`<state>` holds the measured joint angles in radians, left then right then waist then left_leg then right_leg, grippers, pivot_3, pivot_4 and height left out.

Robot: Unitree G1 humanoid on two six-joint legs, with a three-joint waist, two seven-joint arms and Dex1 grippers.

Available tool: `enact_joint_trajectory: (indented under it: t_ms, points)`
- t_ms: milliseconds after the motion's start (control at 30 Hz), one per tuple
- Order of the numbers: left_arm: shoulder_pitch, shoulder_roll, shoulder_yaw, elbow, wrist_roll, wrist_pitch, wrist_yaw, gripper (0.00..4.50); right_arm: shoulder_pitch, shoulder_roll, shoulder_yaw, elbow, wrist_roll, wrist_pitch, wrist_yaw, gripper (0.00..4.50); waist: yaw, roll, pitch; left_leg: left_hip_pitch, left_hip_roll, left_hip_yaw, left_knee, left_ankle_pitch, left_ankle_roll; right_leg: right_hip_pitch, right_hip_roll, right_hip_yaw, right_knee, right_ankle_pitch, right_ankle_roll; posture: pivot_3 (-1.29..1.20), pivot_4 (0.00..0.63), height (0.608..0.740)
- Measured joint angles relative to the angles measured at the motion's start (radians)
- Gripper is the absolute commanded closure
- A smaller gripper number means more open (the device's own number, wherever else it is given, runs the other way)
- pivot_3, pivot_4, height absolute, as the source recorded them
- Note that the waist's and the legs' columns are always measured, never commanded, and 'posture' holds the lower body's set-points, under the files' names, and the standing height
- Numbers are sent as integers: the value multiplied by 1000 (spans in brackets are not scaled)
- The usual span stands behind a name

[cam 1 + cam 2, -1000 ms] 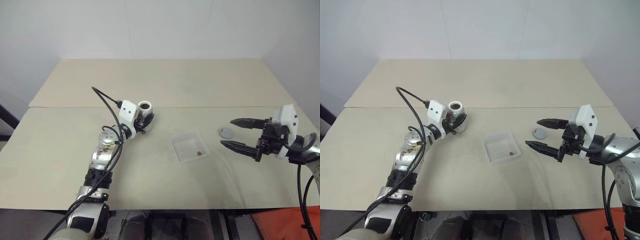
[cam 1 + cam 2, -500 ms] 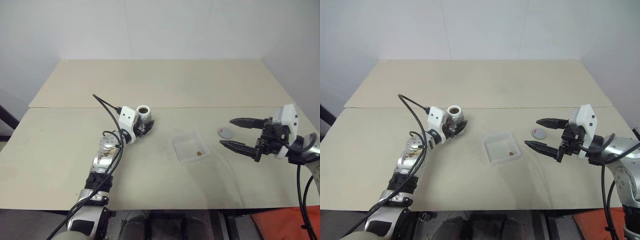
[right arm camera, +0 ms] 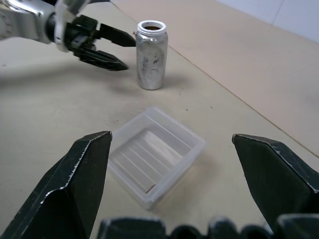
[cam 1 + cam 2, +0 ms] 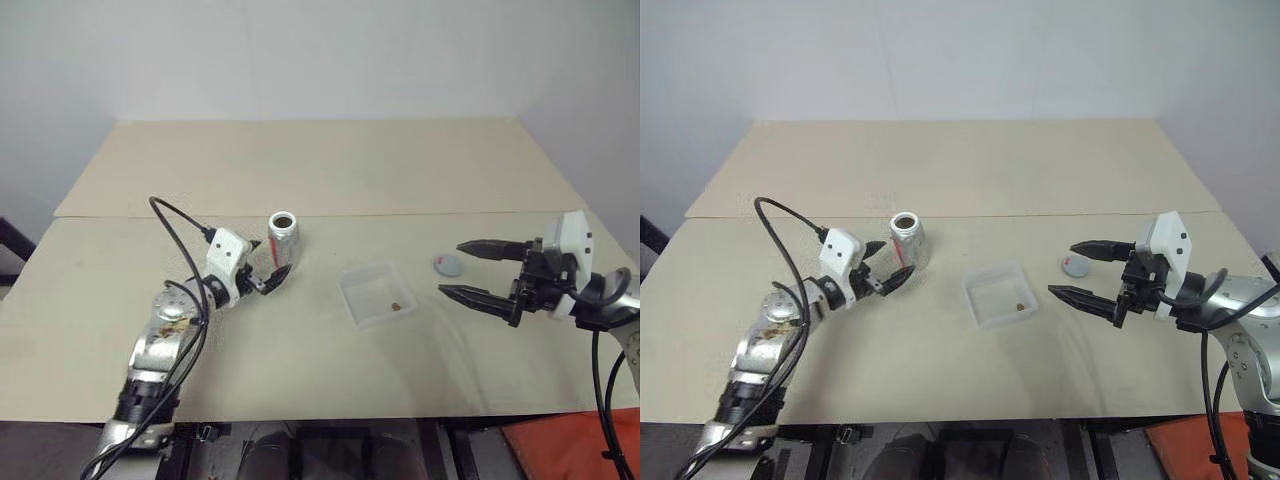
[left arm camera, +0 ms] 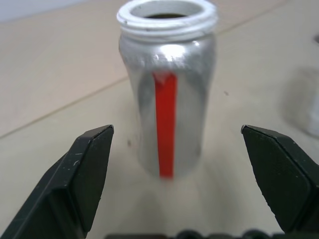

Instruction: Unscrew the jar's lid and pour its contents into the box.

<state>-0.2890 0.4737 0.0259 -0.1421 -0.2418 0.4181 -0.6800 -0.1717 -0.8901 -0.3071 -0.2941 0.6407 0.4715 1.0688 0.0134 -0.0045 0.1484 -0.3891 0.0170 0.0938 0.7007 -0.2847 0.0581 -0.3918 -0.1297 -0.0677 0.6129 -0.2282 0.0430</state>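
The jar stands upright on the table with its mouth uncovered, a red stripe down its silvery side. My left gripper is open just in front of it, a finger on either side and not touching. To the jar's right lies the clear box, with a brown bit of the contents inside. The grey lid lies flat on the table, right of the box. My right gripper hovers open beside the lid, pointing at the box.
The beige table has a seam running across it just behind the jar. A black cable loops up from my left arm. The table's far half is bare.
My left gripper opened, let go of the jar and drew back toward the near left. The jar stays upright on the table. The right arm has not moved.
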Motion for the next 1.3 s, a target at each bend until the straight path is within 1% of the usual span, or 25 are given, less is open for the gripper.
enact_joint_trajectory:
  t_ms: [100,167,267,333,400,500,633,767,1300]
  points:
    - [51,81,26,-101,-68,53,-64,29,3,-4,0,3,0,0,6,0,-1,0,0,1,0,-1,-1,0,0,1,0,0,0,0,0,0,150,740]
    - [74,160,72,-160,-133,79,-137,29,11,-14,-2,8,0,-1,18,0,-2,0,0,1,1,0,-2,0,0,0,0,0,0,0,-1,0,150,740]
    - [75,249,141,-199,-211,78,-237,29,18,-26,-4,22,-2,-5,34,0,-1,0,0,1,0,0,-2,0,0,0,0,0,-1,-1,-1,0,150,740]
    - [82,326,198,-195,-259,39,-341,29,17,-41,-6,37,-6,-8,45,0,-2,0,0,2,0,1,-2,0,0,0,0,1,-1,-1,-1,0,150,740]
    - [72,364,249,-190,-293,20,-394,29,17,-54,-16,53,-10,-9,55,0,-2,1,0,2,0,1,-2,0,0,0,0,1,-2,-1,-1,0,150,740]
    - [46,373,300,-179,-348,15,-421,29,15,-67,-22,60,-10,-12,70,0,0,1,0,2,0,1,-2,0,0,1,0,1,-2,-1,-1,0,150,740]
    - [33,361,305,-170,-386,16,-419,29,15,-74,-23,65,-11,-12,74,0,-1,1,0,2,0,1,-2,0,0,1,0,1,-2,-1,-1,0,150,740]
    - [33,342,304,-170,-390,11,-407,29,25,-83,-47,52,-11,-11,66,0,-1,0,0,2,0,1,-3,0,0,1,0,1,-1,-1,-1,0,150,740]
    - [27,342,273,-163,-421,16,-429,29,114,-87,-104,-48,1,17,27,0,-1,0,0,2,0,1,-3,0,0,1,0,1,-2,-1,-1,0,150,740]
